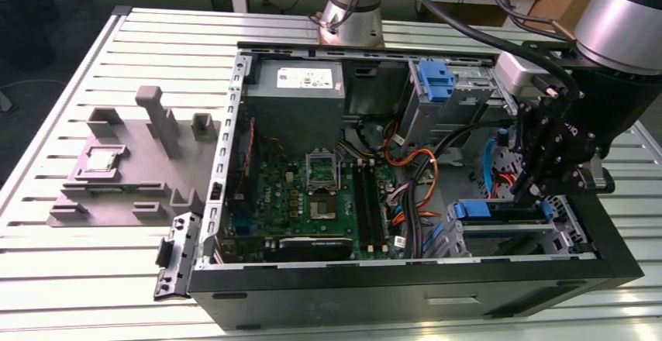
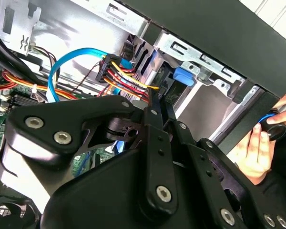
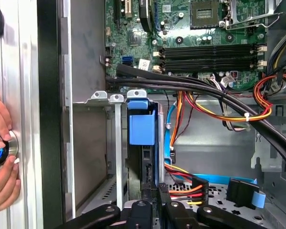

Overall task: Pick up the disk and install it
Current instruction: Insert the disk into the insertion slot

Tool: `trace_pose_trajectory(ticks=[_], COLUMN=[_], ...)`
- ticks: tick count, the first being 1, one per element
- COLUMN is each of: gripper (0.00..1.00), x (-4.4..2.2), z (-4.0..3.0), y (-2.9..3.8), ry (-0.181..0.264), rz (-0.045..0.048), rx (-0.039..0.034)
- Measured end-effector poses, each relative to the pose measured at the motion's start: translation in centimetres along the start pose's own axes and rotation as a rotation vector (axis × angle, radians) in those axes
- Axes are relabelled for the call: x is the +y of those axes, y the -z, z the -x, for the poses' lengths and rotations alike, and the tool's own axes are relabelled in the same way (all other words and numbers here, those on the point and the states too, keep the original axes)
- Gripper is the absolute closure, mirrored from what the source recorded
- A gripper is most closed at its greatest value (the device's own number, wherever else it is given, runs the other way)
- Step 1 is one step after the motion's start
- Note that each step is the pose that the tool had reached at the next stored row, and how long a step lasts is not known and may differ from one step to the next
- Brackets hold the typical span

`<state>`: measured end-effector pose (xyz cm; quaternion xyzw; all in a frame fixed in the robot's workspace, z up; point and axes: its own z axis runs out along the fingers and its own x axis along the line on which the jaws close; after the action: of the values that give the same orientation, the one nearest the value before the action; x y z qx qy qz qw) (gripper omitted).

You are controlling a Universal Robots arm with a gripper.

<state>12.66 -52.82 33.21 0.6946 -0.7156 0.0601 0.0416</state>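
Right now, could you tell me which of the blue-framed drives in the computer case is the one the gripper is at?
The disk in the lower bay, near the case's front corner, right under the gripper. The other blue bracket stands up at the far end, by the power supply.

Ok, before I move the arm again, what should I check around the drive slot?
1. Disk upright in the drive cage: ok.
2. Gripper at the disk's edge: ok; grip: cannot tell.
3. Disk fully seated: cannot tell.
4. Red, orange and yellow cable bundle close beside the slot: not ok.
5. Blue cable hanging next to the disk: not ok.
6. Person's hands on the table outside the case wall: not ok.
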Motion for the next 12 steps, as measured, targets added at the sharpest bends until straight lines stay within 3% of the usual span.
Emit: trace_pose_trajectory(ticks=[7,12], gripper=[0.83,0.83], x=[0.07,0.21], z=[-0.32,-0.39], y=[-0.04,-0.05], ry=[-0.001,-0.001], rz=[-0.0024,-0.0033], rx=[-0.0073,-0.0248])
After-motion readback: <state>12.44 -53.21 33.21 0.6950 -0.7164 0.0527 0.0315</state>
